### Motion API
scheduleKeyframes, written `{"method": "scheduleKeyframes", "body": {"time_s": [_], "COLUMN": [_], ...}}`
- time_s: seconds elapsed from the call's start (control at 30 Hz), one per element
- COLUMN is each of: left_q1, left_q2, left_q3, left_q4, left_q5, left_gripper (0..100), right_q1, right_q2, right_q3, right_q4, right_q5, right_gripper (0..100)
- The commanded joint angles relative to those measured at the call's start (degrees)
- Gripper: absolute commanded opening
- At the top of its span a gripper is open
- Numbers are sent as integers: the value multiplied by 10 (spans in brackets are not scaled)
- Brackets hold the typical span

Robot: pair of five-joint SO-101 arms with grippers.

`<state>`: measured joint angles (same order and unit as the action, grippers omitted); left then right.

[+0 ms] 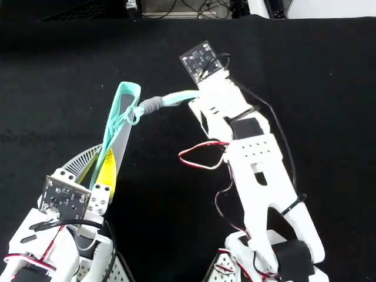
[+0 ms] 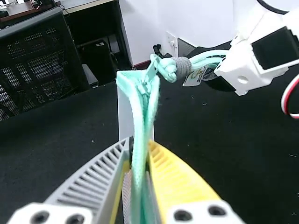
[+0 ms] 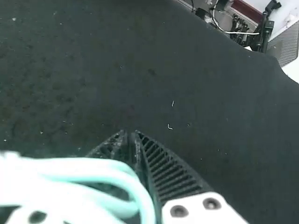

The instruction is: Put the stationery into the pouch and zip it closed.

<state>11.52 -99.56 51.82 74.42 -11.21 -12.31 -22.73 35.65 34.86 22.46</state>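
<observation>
Mint pouch (image 1: 120, 126), lower end hidden in clamped left end effector (image 2: 140, 144), right end effector (image 3: 131, 135) pinching zip cord (image 1: 173, 98)

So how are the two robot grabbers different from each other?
The left gripper has one grey finger and one yellow finger; the right gripper has black fingers. The left gripper pinches the mint pouch itself, while the right gripper pinches the mint cord at its far end. Both are shut, and both hold part of the same pouch.
</observation>
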Motion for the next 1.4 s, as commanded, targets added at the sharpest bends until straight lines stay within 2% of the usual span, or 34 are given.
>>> {"method": "scheduleKeyframes", "body": {"time_s": [0.0, 0.13, 0.23, 0.43, 0.53, 0.67, 0.77, 0.87, 1.37], "left_q1": [-5, -6, -6, -6, -6, -6, -6, -6, -6], "left_q2": [-1, -1, -1, -1, -1, -1, -1, -1, -1], "left_q3": [-4, -4, -4, -4, -4, -4, -1, 0, -4], "left_q4": [7, 7, 7, 7, 7, 7, 7, 7, 7], "left_q5": [-1, -1, -1, -1, -1, -1, -1, -1, 17], "left_gripper": [30, 30, 30, 30, 30, 30, 30, 30, 30], "right_q1": [9, 9, 9, -5, -42, -169, -252, -288, -326], "right_q2": [2, -1, -29, -166, -247, -340, -389, -401, -327], "right_q3": [-2, 0, -4, -4, -4, -2, -2, -1, 37], "right_q4": [-11, -4, 44, 204, 266, 312, 313, 312, 122], "right_q5": [5, 2, 4, 4, 3, -1, -40, -87, -105], "right_gripper": [12, 13, 41, 279, 296, 267, 243, 239, 237]}}
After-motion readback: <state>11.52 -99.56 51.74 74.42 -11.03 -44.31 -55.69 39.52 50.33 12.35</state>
